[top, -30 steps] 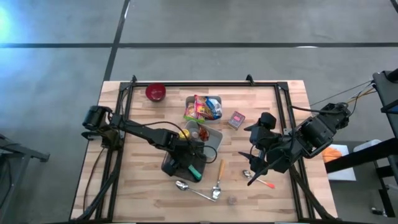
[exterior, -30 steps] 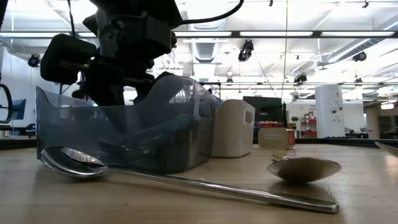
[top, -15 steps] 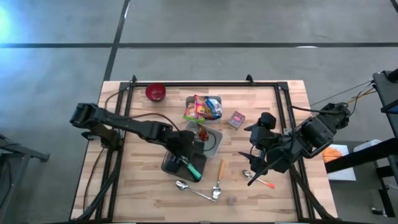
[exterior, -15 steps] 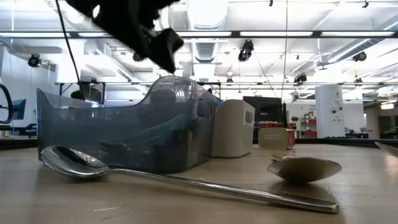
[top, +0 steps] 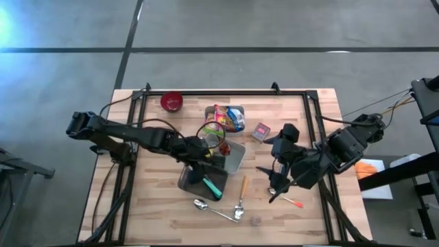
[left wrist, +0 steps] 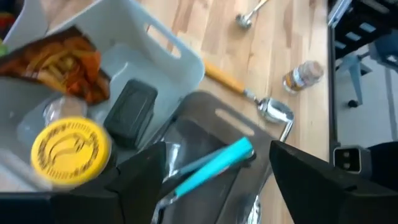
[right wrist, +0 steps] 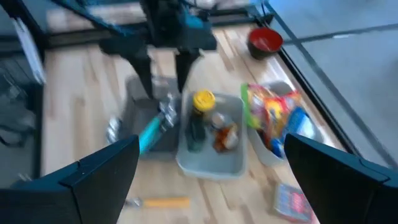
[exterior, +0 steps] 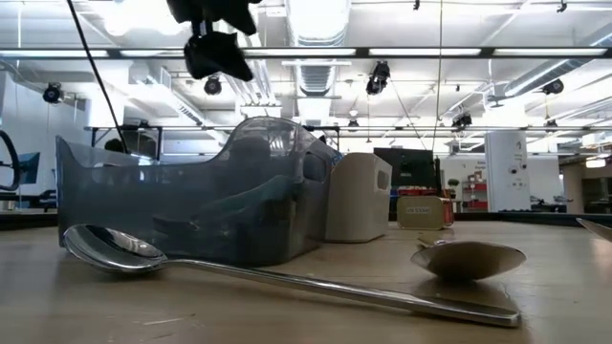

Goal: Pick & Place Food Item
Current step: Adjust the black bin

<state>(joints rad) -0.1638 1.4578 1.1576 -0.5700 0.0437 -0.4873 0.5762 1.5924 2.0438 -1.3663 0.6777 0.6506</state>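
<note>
Centrally on the light wooden slatted table point(top: 158, 213) sits a pale grey plastic tray point(left wrist: 163, 45), holding a jar with a yellow lid point(left wrist: 71, 147), a small dark rectangular block point(left wrist: 130, 112) and an orange-brown snack packet point(left wrist: 65, 57). Just beside it lies a darker grey tray point(top: 194, 182) containing a teal-handled utensil point(left wrist: 211, 163). Farther back are a second tray of colourful snack bags point(top: 223, 119), a red round bowl point(top: 171, 101) near the table's corner, and a small pink box point(top: 260, 131). One steel spoon point(top: 218, 211) and a wooden-handled spoon point(top: 242, 189) lie toward the front edge; a small bottle point(left wrist: 303, 74) stands upright near them.

Left gripper point(top: 204, 166): raised above the two trays where they adjoin, arm stretched across the table from the left side, fingers spread apart and holding nothing.

Right gripper point(top: 276, 180): waits over the table's right part, well apart from the trays, pointing toward them, fingers wide and empty; an orange-tipped utensil point(top: 293, 202) lies beneath it.
</note>
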